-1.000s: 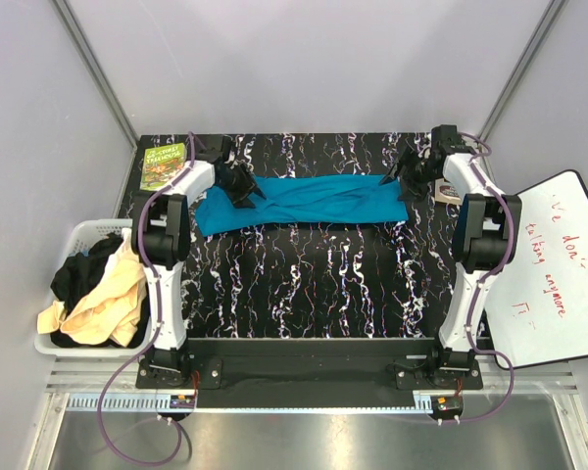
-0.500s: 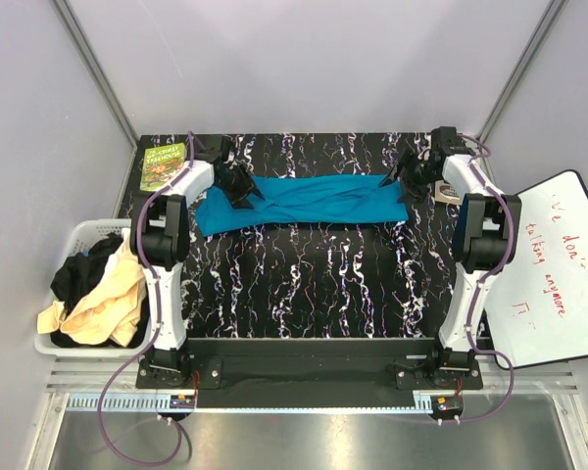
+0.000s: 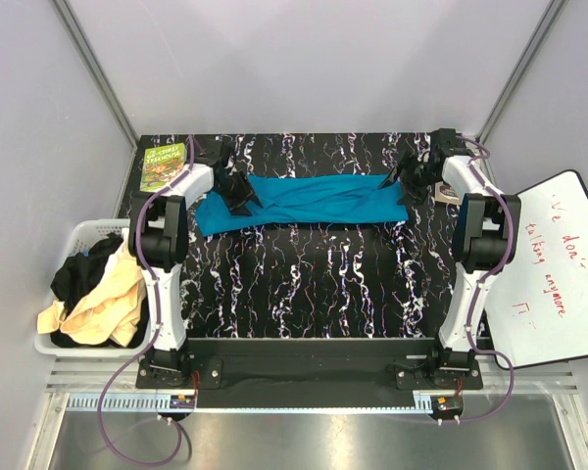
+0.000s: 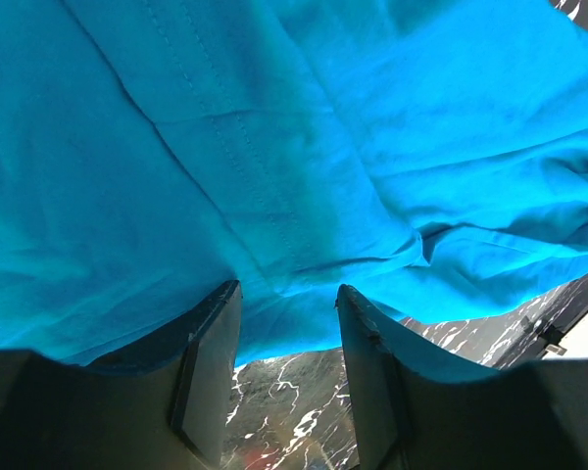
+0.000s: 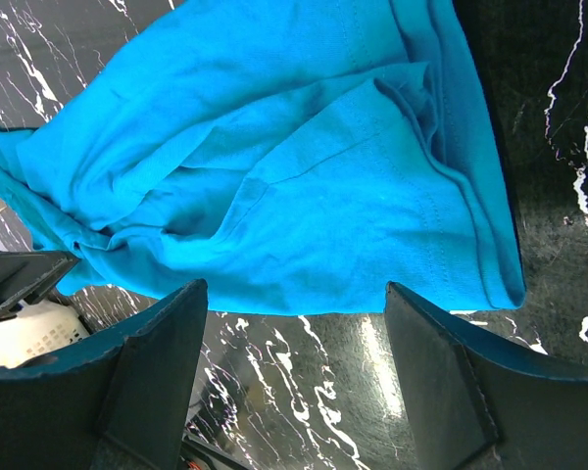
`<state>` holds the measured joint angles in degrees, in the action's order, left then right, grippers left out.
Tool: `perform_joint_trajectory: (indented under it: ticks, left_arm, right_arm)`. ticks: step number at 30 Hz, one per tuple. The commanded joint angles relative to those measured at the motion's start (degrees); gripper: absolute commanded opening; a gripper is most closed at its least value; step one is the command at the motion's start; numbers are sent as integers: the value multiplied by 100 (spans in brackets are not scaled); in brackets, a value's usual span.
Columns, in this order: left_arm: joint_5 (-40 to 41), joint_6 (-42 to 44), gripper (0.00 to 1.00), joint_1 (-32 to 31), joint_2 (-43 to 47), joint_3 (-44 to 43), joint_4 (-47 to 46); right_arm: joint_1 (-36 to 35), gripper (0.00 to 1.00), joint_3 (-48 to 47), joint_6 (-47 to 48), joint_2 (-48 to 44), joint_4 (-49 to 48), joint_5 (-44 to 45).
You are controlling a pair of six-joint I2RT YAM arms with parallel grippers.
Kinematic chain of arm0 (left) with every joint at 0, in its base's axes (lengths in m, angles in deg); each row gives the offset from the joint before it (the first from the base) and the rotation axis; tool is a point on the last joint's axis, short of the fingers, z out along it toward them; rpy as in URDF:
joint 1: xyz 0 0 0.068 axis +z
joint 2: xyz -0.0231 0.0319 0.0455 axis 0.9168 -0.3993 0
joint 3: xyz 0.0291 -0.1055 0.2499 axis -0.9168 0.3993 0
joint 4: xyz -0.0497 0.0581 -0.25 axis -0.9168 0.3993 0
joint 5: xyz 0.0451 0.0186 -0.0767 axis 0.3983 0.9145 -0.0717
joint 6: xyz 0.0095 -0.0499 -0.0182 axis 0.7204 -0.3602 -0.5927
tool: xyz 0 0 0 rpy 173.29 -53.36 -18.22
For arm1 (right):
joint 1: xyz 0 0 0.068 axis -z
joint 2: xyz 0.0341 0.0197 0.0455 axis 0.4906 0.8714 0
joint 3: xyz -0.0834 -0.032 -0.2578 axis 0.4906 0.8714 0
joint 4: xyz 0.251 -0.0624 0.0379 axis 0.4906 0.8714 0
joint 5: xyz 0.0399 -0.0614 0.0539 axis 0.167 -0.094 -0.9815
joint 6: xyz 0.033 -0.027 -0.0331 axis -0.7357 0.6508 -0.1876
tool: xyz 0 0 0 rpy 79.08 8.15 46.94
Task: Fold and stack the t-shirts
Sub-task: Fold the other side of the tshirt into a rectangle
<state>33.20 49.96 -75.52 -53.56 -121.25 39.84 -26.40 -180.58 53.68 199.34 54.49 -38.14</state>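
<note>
left gripper [image 4: 284, 294]: jaws part open, nothing clamped, tips over the left end of the teal t-shirt [image 3: 318, 201]. right gripper [image 5: 294, 290]: jaws wide, empty, just short of the right hem. shirt lies stretched along the far edge of the tabletop [image 3: 304, 284]. recommendation: pinch all layers at both ends evenly before lifting, or the fold may skew.

Green book [image 3: 164, 165], white basket [image 3: 86, 229], whiteboard [image 3: 559, 264], black marbled table [image 3: 304, 284].
</note>
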Motion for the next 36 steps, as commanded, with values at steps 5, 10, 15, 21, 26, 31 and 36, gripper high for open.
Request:
perform_joint_trajectory:
  ticks: [5,10,15,21,26,31,36]
  left_arm:
    - [188,105,16,-52,-120,-408,-89]
    - [250,114,0,-43,-94,-628,-27]
    - [425,123,0,-17,284,-698,17]
    - [540,88,0,27,250,-1154,17]
    - [697,-105,0,88,-84,-1760,-1]
    - [637,-378,0,185,-567,-2393,-10]
    - [93,-729,44,343,-1155,-2710,-457]
  right_arm:
    - [-43,81,2,-48,-314,-141,-118]
    - [-43,81,55,-65,-323,-141,-127]
    - [-43,80,90,-57,-323,-159,-118]
    - [-43,81,99,-74,-288,-176,-127]
    - [-43,81,116,-39,-306,-159,-101]
    - [-43,81,169,-48,-332,-176,-83]
    - [-157,81,38,75,-358,-115,-13]
